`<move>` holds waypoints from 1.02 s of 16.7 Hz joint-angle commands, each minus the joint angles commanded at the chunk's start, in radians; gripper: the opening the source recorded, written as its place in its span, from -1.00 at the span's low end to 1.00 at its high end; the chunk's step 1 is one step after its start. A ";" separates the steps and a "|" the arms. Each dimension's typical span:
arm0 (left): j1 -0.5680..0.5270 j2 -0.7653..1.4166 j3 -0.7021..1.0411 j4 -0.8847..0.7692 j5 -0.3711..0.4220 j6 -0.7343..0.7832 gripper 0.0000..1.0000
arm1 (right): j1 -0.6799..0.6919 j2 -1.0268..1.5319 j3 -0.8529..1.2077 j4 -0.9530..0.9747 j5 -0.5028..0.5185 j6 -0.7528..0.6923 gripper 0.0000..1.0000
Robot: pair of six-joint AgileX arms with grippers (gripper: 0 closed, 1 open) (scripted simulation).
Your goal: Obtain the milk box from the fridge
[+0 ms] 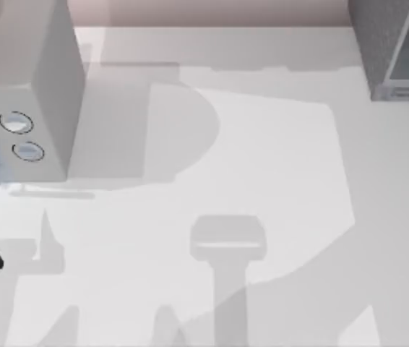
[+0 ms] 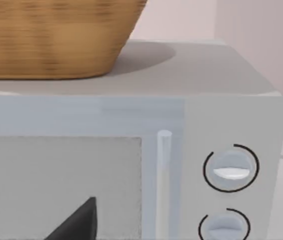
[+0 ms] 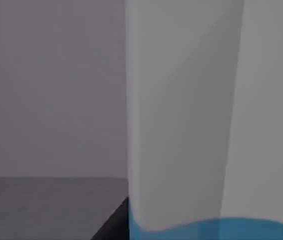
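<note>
Close before the right wrist camera stands the milk box — white-grey above, bright blue below — fingers' state unclear.

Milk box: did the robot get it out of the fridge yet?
Not yet, it seems. The right wrist view sits very close to the milk box, its blue band low down, with grey inner walls around, so the reach in looks made. Pulling it out onto the table is left. The fridge stands at the table's far right corner.

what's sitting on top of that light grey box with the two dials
A woven basket rests on the box, toward its back. The basket's rim and contents are cut off, so what it holds cannot be seen.
</note>
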State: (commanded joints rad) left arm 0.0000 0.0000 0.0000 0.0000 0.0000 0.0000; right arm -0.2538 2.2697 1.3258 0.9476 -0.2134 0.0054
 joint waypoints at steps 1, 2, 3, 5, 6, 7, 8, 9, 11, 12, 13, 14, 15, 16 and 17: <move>0.000 0.000 0.000 0.000 0.000 0.000 1.00 | 0.001 -0.013 0.004 -0.013 -0.001 0.001 -1.00; 0.000 0.000 0.000 0.000 0.000 0.000 1.00 | 0.001 -0.025 0.007 -0.030 -0.001 0.002 -1.00; 0.000 0.000 0.000 0.000 0.000 0.000 1.00 | 0.000 -0.040 0.011 -0.055 -0.001 0.001 -1.00; 0.000 0.000 0.000 0.000 0.000 0.000 1.00 | 0.000 -0.070 0.020 -0.090 -0.001 0.001 -1.00; 0.000 0.000 0.000 0.000 0.000 0.000 1.00 | 0.000 -0.071 0.021 -0.092 -0.002 0.001 -1.00; 0.000 0.000 0.000 0.000 0.000 0.000 1.00 | 0.000 -0.071 0.021 -0.092 -0.002 0.001 -1.00; 0.000 0.000 0.000 0.000 0.000 0.000 1.00 | 0.000 -0.071 0.021 -0.092 -0.002 0.001 -1.00; 0.000 0.000 0.000 0.000 0.000 0.000 1.00 | 0.000 -0.067 0.018 -0.090 -0.002 0.003 -1.00; 0.000 0.000 0.000 0.000 0.000 0.000 1.00 | 0.000 -0.082 0.002 -0.082 -0.006 0.003 -1.00; 0.000 0.000 0.000 0.000 0.000 0.000 1.00 | -0.002 -0.102 -0.020 -0.070 -0.011 0.003 -1.00; 0.000 0.000 0.000 0.000 0.000 0.000 1.00 | -0.006 -0.128 -0.054 -0.055 -0.016 0.004 -1.00; 0.000 0.000 0.000 0.000 0.000 0.000 1.00 | -0.011 -0.155 -0.098 -0.038 -0.022 0.004 -1.00; 0.000 0.000 0.000 0.000 0.000 0.000 1.00 | -0.018 -0.184 -0.153 -0.018 -0.029 0.005 -1.00; 0.000 0.000 0.000 0.000 0.000 0.000 1.00 | -0.026 -0.214 -0.214 0.001 -0.035 0.005 -1.00; 0.000 0.000 0.000 0.000 0.000 0.000 1.00 | -0.034 -0.245 -0.275 0.020 -0.042 0.006 -1.00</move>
State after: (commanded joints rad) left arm 0.0000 0.0000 0.0000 0.0000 0.0000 0.0000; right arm -0.2873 2.0245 1.0508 0.9679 -0.2552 0.0110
